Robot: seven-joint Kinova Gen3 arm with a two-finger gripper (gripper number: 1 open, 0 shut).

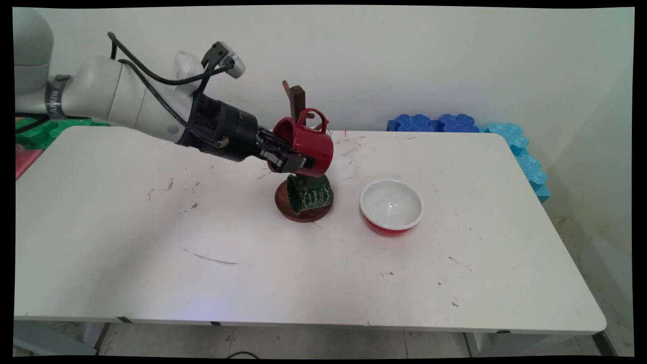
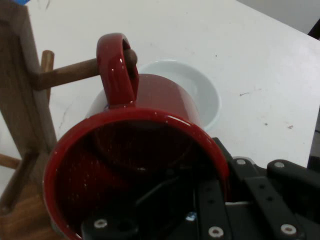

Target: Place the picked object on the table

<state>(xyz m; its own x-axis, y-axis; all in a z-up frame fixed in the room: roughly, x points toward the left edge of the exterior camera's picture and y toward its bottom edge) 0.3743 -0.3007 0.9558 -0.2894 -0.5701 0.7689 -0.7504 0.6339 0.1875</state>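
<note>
**Red mug held at the peg of a wooden mug tree**

Nearest the camera lies a bare stretch of the scuffed white table (image 1: 252, 283). Farther in, toward the right, stands a red bowl (image 1: 391, 206) with a white inside, apart from the mug tree's round wooden base (image 1: 295, 211) to its left. A dark green mug (image 1: 309, 192) with white lettering hangs low on the tree, just over that base. Directly above it, the black gripper (image 1: 290, 154) is clamped on the rim of a red mug (image 1: 307, 144), one finger inside the cup and one outside. The mug lies tipped on its side, mouth toward the hand, its long axis running away from the gripper past the tree's upright post (image 1: 297, 101), handle uppermost. In the hand view the handle (image 2: 117, 70) rings a wooden peg (image 2: 75, 72) jutting from the post; whether the loop rests on the peg or merely surrounds it cannot be told. Behind the table, blue foam mats (image 1: 437, 123) lean along the wall, and green mats (image 1: 38, 130) show at the far left.
</note>
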